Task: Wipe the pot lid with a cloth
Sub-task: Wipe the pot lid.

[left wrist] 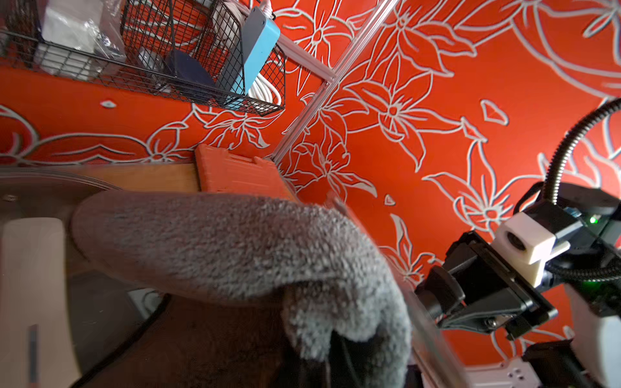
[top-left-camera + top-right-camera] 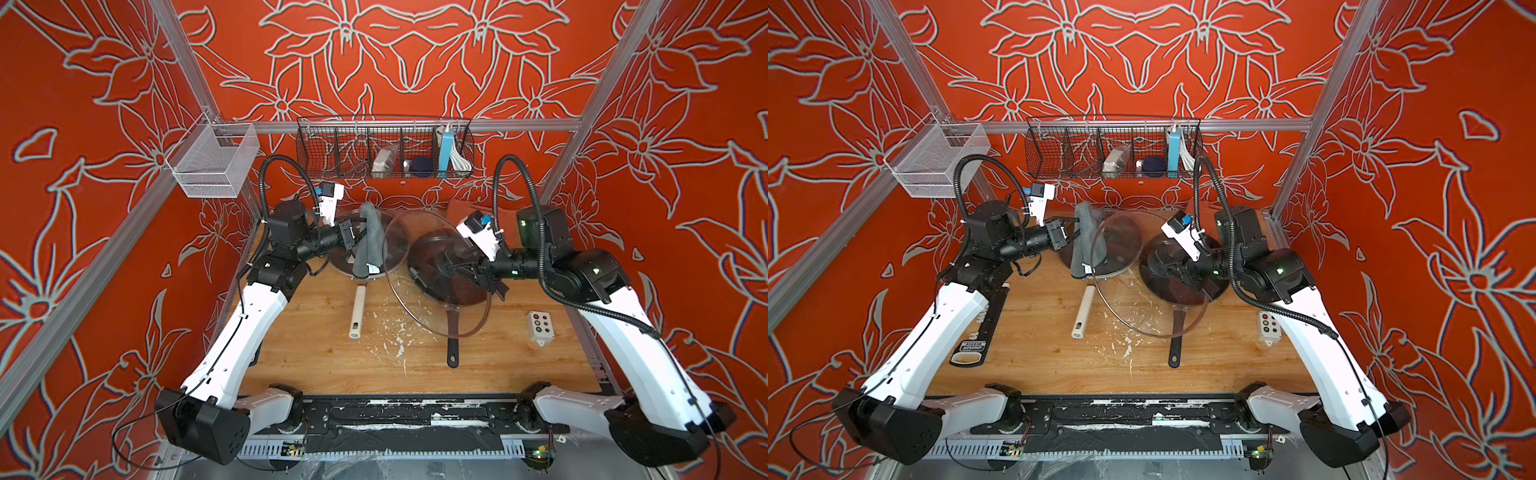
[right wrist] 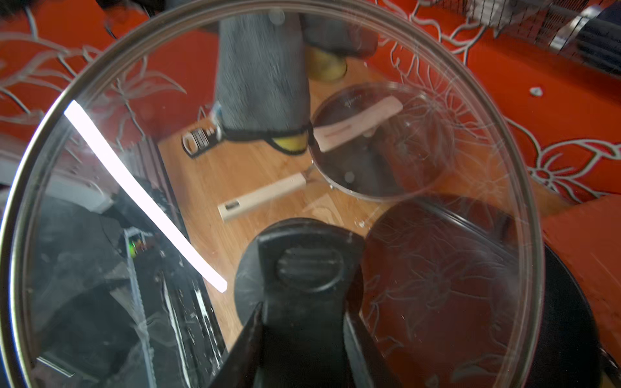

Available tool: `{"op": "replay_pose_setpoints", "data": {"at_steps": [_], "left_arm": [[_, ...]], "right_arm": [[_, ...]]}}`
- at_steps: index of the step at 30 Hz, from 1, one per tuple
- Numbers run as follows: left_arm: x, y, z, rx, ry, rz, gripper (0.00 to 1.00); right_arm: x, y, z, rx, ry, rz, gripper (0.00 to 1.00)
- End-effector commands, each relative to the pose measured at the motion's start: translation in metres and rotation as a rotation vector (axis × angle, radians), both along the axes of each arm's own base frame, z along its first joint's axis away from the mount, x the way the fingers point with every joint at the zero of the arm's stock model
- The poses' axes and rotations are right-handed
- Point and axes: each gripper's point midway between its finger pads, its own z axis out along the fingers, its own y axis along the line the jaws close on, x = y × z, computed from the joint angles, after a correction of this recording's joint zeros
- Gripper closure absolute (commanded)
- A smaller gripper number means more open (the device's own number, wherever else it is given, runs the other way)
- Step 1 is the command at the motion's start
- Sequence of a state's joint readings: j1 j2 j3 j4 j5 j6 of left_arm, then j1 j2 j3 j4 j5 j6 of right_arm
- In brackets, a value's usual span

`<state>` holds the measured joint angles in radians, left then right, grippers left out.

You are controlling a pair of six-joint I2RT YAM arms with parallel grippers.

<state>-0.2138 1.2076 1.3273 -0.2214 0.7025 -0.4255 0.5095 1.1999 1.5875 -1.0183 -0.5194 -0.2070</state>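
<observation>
Left gripper (image 2: 360, 237) is pinched tight on the cloth (image 2: 368, 245), which humps up above the jaws and hangs down in a long grey roll over the cream-handled lid (image 1: 32, 268). That lid sits on the pot (image 2: 357, 311) near the back edge of the table (image 2: 311, 365), left of its middle. Whether the cloth's lower end touches the glass I cannot tell. Right gripper (image 3: 305, 295) is part closed round the knob of the black-handled lid (image 2: 415, 299), holding it up on edge over the pan (image 2: 453, 353), its rim just beside the cloth. The step in hand looks like bringing cloth and glass together, and the lid in the air, the black-handled lid, is the pot lid to wipe. Wiping the pot lid calls, I judge, for bringing the cloth against it and sweeping across the glass on both sides of its black handle, while the right arm holds it up. Count: two lids, one cloth, one pot, one pan, two grippers.
</observation>
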Motion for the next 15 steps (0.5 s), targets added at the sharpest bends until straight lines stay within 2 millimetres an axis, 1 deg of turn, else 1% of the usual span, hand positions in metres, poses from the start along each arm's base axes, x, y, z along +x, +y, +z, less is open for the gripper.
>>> {"op": "replay_pose_setpoints", "data": {"at_steps": [1, 2, 4, 6, 10, 11, 15], "left_arm": [[-0.013, 0.008, -0.017, 0.177, 0.026, -0.024, 1.0], [-0.015, 0.007, -0.018, 0.206, 0.029, -0.039, 1.0], [-0.02, 0.007, -0.017, 0.249, 0.027, -0.074, 1.0], [-0.026, 0.004, -0.017, 0.281, 0.029, -0.12, 1.0], [-0.031, -0.005, -0.018, 0.306, 0.054, -0.232, 1.0], [-0.033, -0.008, -0.019, 0.3, 0.064, -0.27, 1.0], [-0.037, -0.022, -0.025, 0.305, 0.07, -0.329, 1.0]], "right_arm": [[0.004, -0.016, -0.015, -0.175, -0.159, 0.075, 1.0], [0.005, -0.019, -0.022, -0.21, -0.176, 0.087, 1.0], [-0.002, -0.024, -0.038, -0.268, -0.193, 0.143, 1.0], [-0.005, -0.024, -0.045, -0.283, -0.23, 0.188, 1.0], [-0.007, -0.021, -0.046, -0.276, -0.348, 0.245, 1.0], [-0.007, -0.02, -0.045, -0.268, -0.362, 0.253, 1.0], [-0.006, -0.015, -0.043, -0.247, -0.38, 0.267, 1.0]]}}
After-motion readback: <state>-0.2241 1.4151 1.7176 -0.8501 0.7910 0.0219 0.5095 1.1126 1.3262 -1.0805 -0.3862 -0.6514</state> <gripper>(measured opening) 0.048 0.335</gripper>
